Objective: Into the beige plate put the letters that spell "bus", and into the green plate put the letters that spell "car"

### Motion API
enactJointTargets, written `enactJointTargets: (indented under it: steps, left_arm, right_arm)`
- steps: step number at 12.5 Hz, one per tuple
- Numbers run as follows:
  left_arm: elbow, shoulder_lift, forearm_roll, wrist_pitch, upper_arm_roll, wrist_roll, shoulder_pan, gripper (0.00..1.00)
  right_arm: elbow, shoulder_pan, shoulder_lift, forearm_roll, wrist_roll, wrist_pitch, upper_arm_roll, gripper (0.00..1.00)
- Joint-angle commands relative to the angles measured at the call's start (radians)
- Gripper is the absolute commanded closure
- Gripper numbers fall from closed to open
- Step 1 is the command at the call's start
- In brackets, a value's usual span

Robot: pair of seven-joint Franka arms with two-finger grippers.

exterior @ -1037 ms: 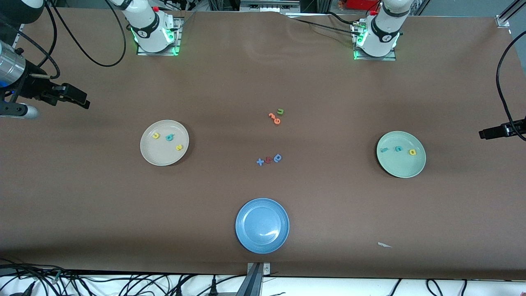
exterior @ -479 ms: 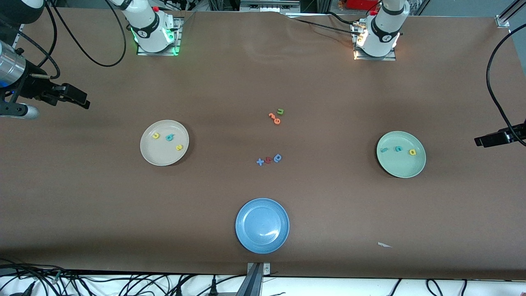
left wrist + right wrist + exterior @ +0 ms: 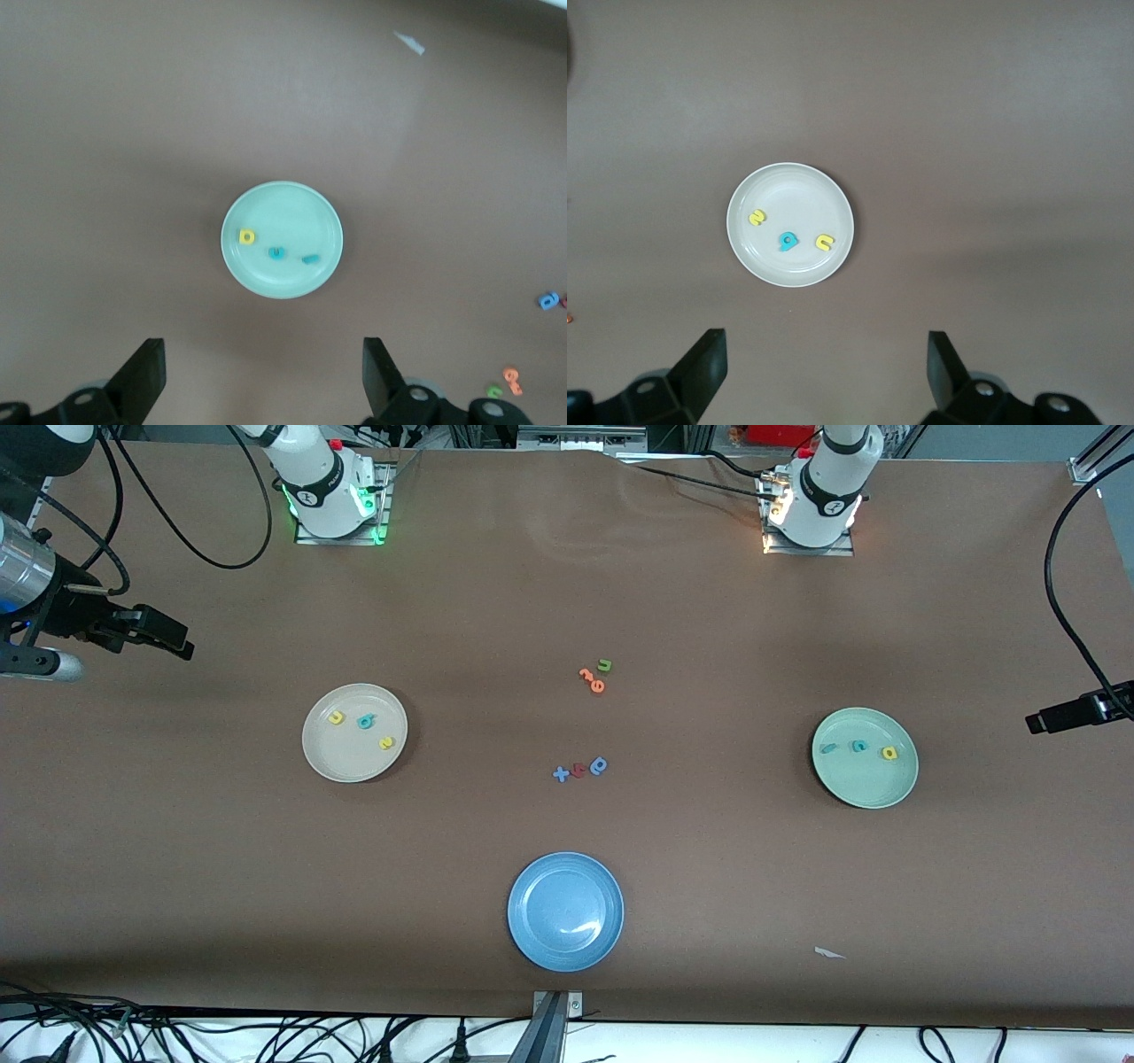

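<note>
1. 3 letters, teal b (image 3: 366,722), yellow u (image 3: 336,717) and s (image 3: 386,742), lie in the beige plate (image 3: 330,763); c (image 3: 858,746), a (image 3: 889,753), r (image 3: 827,748) in the green plate (image 3: 873,790).
2. Left gripper (image 3: 262,376), jaws spread and empty, has shifted slightly above its plate; right gripper (image 3: 826,374) waits released. Sorting looks finished.

Table (image 3: 709,850) covering: brown, matt, cloth- or paper-like, slightly rippled along the edge by the arm bases. Blue plate (image 3: 565,911): smooth, glossy, with a highlight. Beige plate (image 3: 354,732) and green plate (image 3: 865,757): smooth, duller sheen. Letters: matt.

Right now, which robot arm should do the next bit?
Probably neither: the beige plate holds three letters, the green plate three too. The left gripper and right gripper hang open, empty.
</note>
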Motion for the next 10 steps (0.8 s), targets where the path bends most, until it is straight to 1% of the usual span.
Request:
enactJointTargets:
  steps: [1,2,3,5,7,10]
  left_arm:
    - [-0.371,-0.209,0.036,0.215,0.007,0.026,-0.041,0.02]
    - [-0.412,-0.216,0.117,0.231,-0.040,0.026,-0.041,0.02]
    - [-0.424,-0.217,0.200,0.231,-0.100,0.021,-0.028,0.02]
    - [-0.452,-0.234,0.214,0.254,-0.137,0.021,0.005,0.02]
    - [-0.519,-0.275,0.223,0.341,-0.145,0.010,0.005,0.01]
    - [-0.477,-0.271,0.220,0.340,-0.140,0.016,0.008,0.00]
  right_arm:
    - [-0.009,-0.010,-0.011,-0.008,0.002,0.001,0.007,0.00]
    - [-0.009,-0.010,-0.011,-0.007,0.002,0.001,0.009,0.00]
    - [-0.009,-0.008,-0.011,-0.008,0.002,0.001,0.009,0.00]
    - [-0.009,-0.010,-0.011,-0.008,0.002,0.001,0.009,0.00]
    - [-0.009,-0.010,-0.011,-0.008,0.002,0.001,0.009,0.00]
    - [-0.009,-0.008,-0.011,-0.008,0.002,0.001,0.009,0.00]
